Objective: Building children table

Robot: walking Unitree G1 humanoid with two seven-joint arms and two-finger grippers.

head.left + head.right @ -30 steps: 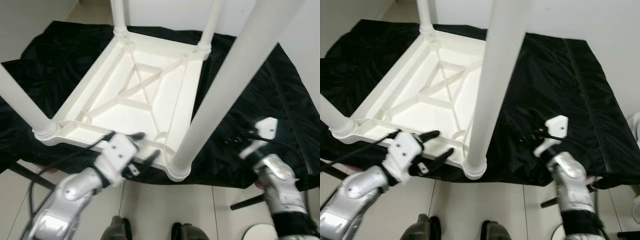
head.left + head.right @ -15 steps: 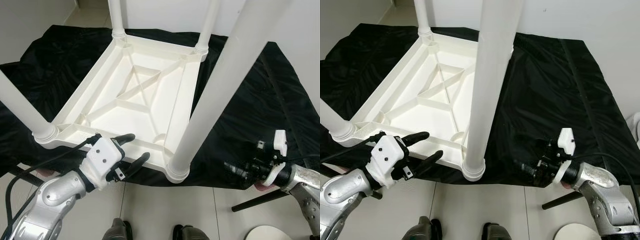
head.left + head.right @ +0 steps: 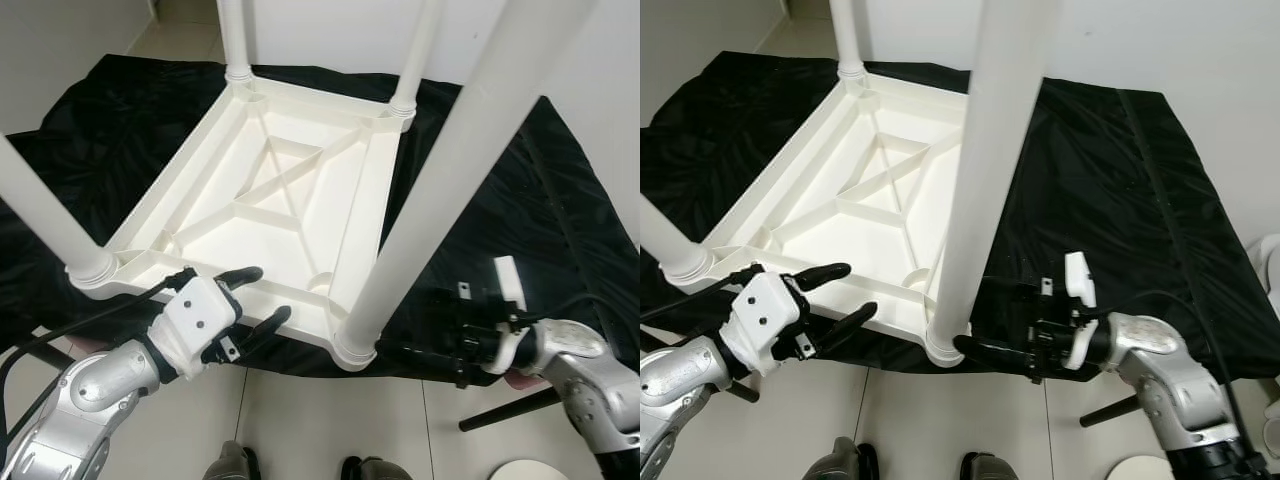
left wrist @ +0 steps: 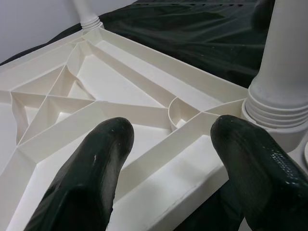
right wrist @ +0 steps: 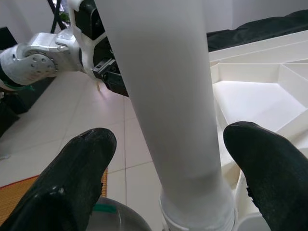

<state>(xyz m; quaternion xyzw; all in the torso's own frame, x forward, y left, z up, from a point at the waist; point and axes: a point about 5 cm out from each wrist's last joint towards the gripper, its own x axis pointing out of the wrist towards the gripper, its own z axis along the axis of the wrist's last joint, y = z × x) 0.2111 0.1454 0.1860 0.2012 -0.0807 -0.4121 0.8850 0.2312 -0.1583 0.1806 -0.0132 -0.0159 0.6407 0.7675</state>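
Note:
A white plastic children's table lies upside down on a black cloth, its legs pointing up. Its near right leg rises close to the camera. My left gripper hovers open at the table's near edge, its fingers just above the rim and holding nothing. My right gripper reaches in from the right, open, at the socket of that near leg. One finger stands on each side of the leg without closing on it.
The cloth covers a low platform that ends just before my feet; pale floor tiles lie below. A dark bar and a round white object sit at lower right. White walls stand behind.
My right gripper swung up and left, from low over the cloth to straddling the near leg's base. The left gripper drew back slightly from the table's edge.

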